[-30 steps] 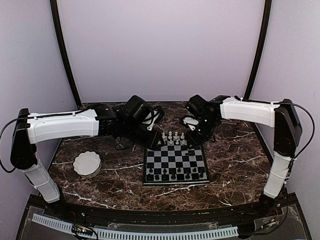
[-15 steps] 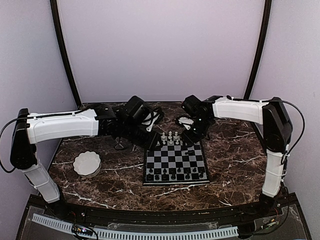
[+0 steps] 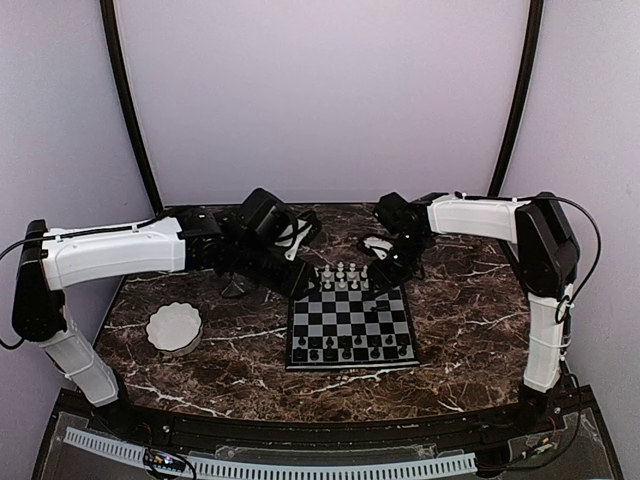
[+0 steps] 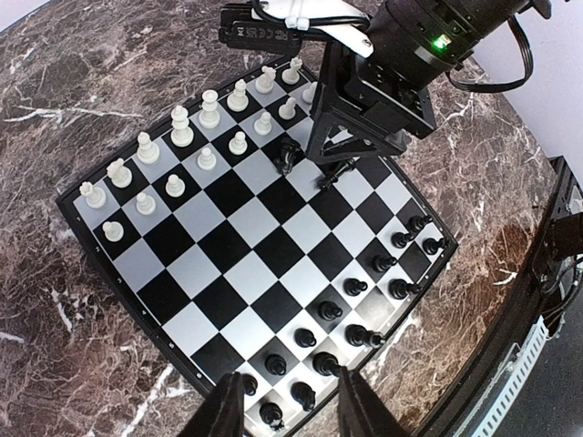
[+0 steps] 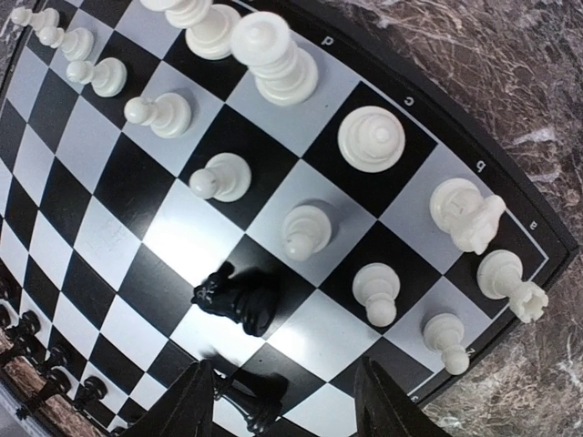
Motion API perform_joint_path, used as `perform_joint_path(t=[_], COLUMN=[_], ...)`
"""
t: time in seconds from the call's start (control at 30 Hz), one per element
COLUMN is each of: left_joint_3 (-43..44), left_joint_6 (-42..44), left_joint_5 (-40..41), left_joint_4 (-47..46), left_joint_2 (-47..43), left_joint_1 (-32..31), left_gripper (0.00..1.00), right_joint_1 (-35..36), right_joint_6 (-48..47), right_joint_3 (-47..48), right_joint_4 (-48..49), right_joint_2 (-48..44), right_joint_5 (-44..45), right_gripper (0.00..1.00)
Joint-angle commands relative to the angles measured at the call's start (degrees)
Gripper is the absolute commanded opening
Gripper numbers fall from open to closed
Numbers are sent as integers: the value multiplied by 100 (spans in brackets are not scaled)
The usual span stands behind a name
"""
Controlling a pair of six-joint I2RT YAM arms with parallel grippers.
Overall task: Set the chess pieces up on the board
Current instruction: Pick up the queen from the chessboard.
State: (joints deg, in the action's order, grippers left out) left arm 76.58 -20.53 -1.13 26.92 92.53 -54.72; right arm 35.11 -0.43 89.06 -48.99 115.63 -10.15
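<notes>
board [image 3: 350,322] lies at centre of the table [image 3: 470,320]. white chess pieces [image 3: 345,274] fill its 12 o'clock rows; black chess pieces [image 3: 350,350] line the 6 o'clock edge. right gripper [image 5: 284,373], jaws spread, hovers over the 1 o'clock corner, above a standing black knight [image 5: 237,299] and a black piece [image 5: 248,393] lying on its side. left gripper [image 4: 290,387], fingers apart and holding nothing, hangs near the 11 o'clock corner. white bowl [image 3: 174,327] sits at 9 o'clock of the board.

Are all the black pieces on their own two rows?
No: a black knight and a toppled black piece sit beside the white pawns.
</notes>
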Motion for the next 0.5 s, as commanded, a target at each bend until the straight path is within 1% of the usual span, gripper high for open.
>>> perform_joint_path(t=[0.0, 0.1, 0.47], left_joint_3=[-128, -142, -139], left_joint_6=[48, 29, 0], left_joint_5=[14, -24, -143], left_joint_4=[32, -2, -42], left_joint_2=[-259, -247, -209], left_joint_1=[40, 35, 39], left_gripper=[38, 38, 38], right_joint_1=[13, 18, 17], right_joint_6=[-63, -63, -3], right_joint_3=[-76, -238, -467], right_joint_4=[105, 142, 137], right_joint_2=[10, -100, -221], right_joint_5=[-540, -690, -720], right_gripper=[54, 54, 52])
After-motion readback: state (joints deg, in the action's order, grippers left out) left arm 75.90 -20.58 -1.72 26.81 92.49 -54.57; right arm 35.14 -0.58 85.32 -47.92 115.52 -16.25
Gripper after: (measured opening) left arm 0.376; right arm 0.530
